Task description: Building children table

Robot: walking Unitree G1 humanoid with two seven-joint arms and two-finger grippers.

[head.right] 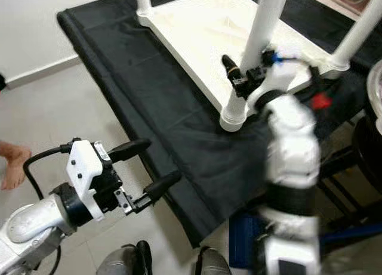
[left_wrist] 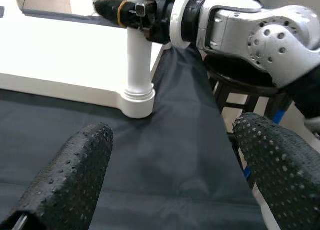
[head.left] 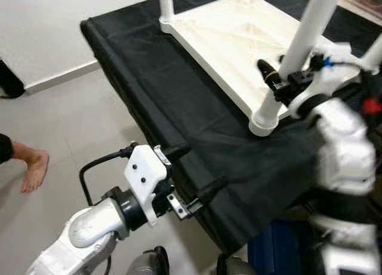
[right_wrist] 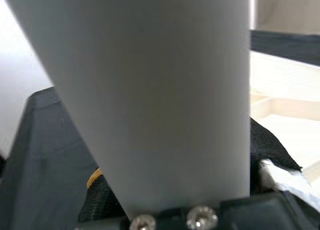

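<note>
A white children's table [head.left: 221, 36] lies upside down on a black cloth-covered work surface [head.left: 155, 78]. At its near corner a white table leg [head.left: 301, 42] stands upright in its socket [head.left: 264, 121]. My right gripper [head.left: 277, 78] is shut on this leg just above the socket; the right wrist view has the leg [right_wrist: 150, 90] pressed close between the fingers. My left gripper [head.left: 200, 167] hangs open and holds nothing, just off the near edge of the black surface. It points at the leg [left_wrist: 139, 55] from some way off.
Two more white legs stand at the far left corner [head.left: 166, 3] and the right corner [head.right: 364, 30]. A person's bare foot [head.left: 33, 167] rests on the grey tiled floor at left. A blue object [head.left: 280, 245] sits under the work surface. A dark stool [left_wrist: 240, 90] stands beyond its edge.
</note>
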